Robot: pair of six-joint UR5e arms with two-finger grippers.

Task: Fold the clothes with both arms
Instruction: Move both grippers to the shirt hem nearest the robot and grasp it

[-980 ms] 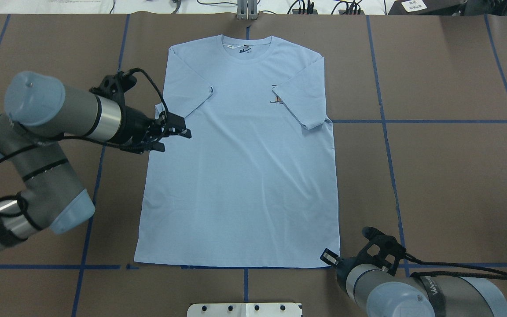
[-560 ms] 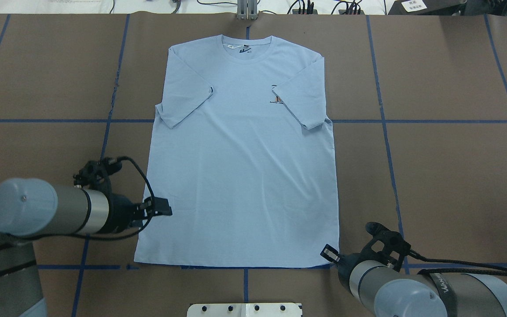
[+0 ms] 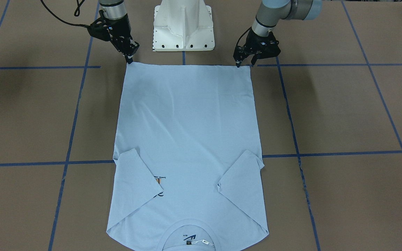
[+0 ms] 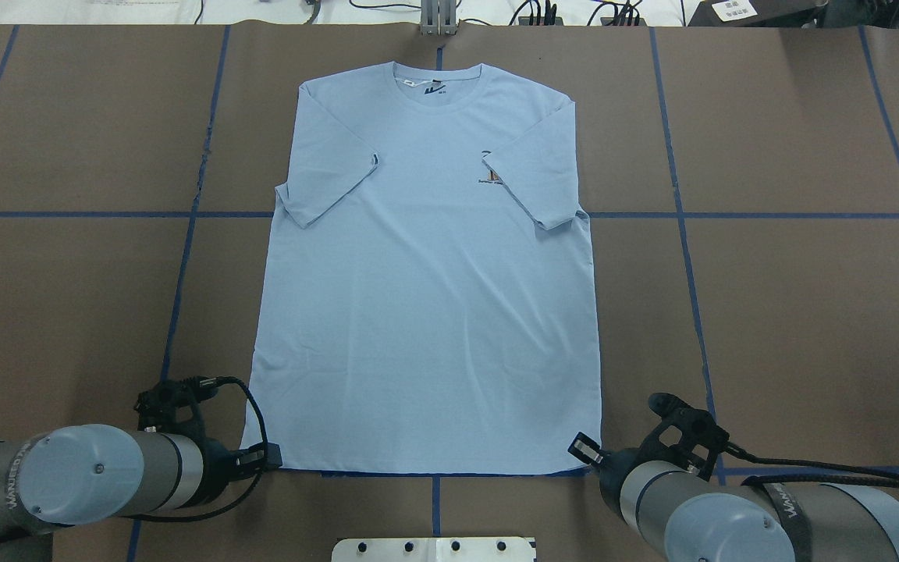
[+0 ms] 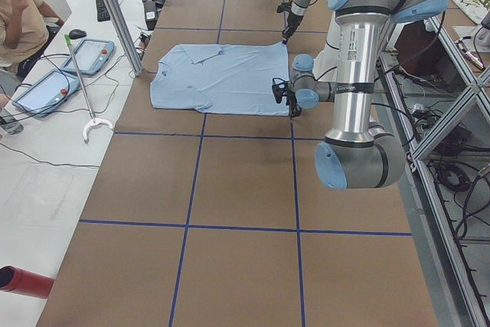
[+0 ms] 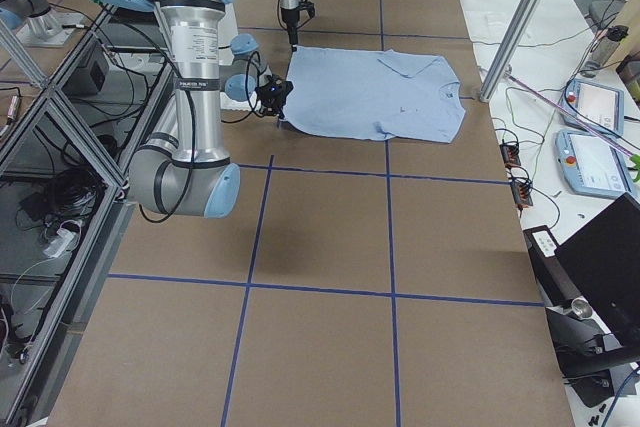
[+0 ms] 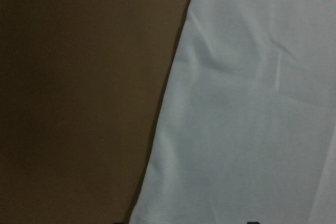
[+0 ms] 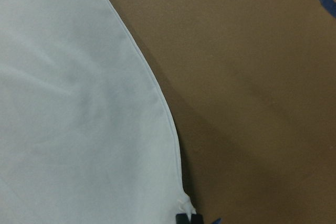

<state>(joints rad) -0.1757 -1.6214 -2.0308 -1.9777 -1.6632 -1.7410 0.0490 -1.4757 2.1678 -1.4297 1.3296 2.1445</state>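
- Light blue t-shirt (image 4: 426,297) lies flat and front up in the middle of the brown desk (image 4: 808,312). Collar points to the far edge, hem runs along the robot-side edge.
- Both short sleeves are folded in over the chest. The sleeve on the robot's right covers part of the chest print (image 4: 490,176). Dark neck label (image 4: 435,90) shows inside the collar.
- Left arm (image 4: 90,476) sits low at the hem's left corner. Left jaws are spread apart, tips down right at the corner, no cloth pinched.
- Right arm (image 4: 730,523) sits low at the hem's right corner. A tip of the right jaws touches the slightly puckered corner. They are clenched.
- White pedestal base (image 3: 183,24) stands at the robot-side edge, between the two arms.
- Blue tape lines (image 4: 769,215) grid the desk.
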